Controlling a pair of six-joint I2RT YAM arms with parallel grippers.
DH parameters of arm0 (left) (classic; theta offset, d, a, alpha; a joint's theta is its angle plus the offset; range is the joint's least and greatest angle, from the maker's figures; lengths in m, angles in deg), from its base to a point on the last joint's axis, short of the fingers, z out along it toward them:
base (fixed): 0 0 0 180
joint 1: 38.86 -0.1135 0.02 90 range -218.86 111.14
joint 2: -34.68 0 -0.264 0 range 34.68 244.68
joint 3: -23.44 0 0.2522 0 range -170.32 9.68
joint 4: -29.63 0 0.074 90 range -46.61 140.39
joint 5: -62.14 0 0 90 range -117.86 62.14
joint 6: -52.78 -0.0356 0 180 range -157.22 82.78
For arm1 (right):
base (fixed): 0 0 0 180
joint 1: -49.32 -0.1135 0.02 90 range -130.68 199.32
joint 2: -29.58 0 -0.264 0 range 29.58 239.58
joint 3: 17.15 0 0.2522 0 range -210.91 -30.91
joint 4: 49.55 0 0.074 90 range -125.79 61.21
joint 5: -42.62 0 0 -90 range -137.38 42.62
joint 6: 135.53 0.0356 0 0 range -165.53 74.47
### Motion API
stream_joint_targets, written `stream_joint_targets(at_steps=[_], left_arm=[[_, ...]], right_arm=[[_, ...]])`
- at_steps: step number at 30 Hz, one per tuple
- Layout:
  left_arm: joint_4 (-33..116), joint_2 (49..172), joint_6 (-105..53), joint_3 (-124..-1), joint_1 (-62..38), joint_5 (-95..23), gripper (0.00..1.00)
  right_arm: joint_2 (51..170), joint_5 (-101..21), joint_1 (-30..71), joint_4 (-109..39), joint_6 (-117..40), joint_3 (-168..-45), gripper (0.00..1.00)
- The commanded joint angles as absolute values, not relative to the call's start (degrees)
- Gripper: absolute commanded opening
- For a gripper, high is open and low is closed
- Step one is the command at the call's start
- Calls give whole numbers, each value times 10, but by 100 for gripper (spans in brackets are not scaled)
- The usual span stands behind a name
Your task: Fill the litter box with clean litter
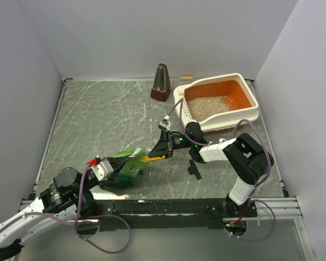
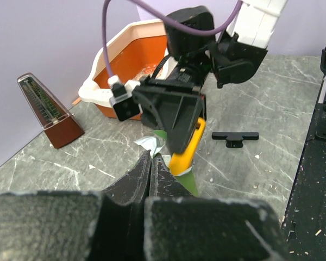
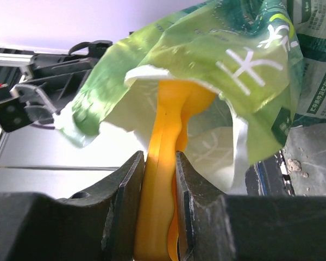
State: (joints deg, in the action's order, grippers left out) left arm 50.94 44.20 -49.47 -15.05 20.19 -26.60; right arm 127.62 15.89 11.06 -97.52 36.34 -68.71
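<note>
Near-left corner of the surface [image 1: 98, 119]: left tool [image 2: 151, 163] is closed flat on a lip of the green bag [image 1: 125, 171], jaws pressed together with the foil edge between them. Judged purpose: pin the mouth open and keep the bag from sliding. Just beyond, toward the middle of the near edge, right tool [image 3: 160, 163] is clamped on the handle of the orange-yellow scoop [image 3: 168, 125], whose bowl end sits inside the bag mouth, hidden by the foil; load cannot be told. This looks like a dig for another scoopful. A small black part [image 1: 194, 169] lies loose beside the right arm. Far-right corner: the litter box [image 1: 255, 109] sits slotted end toward the arms, well apart from the bag. Clean litter [image 1: 209, 105] covers only the nearer part of its orange floor, so filling seems partway. A metronome [image 1: 161, 83] stands upright at the far edge, uninvolved.
</note>
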Motion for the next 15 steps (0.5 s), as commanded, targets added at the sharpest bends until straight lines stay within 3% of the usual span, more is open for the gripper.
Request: stream_joint_targets(at_steps=[1,15], left_arm=[[477,443,-486,-157,201,-287,1],[475,443,-488,-155,201,-298,1]], right_arm=[[1217,193,133,-1095,384,-668,0],[1148,217,218,-1116,393,-575,0]])
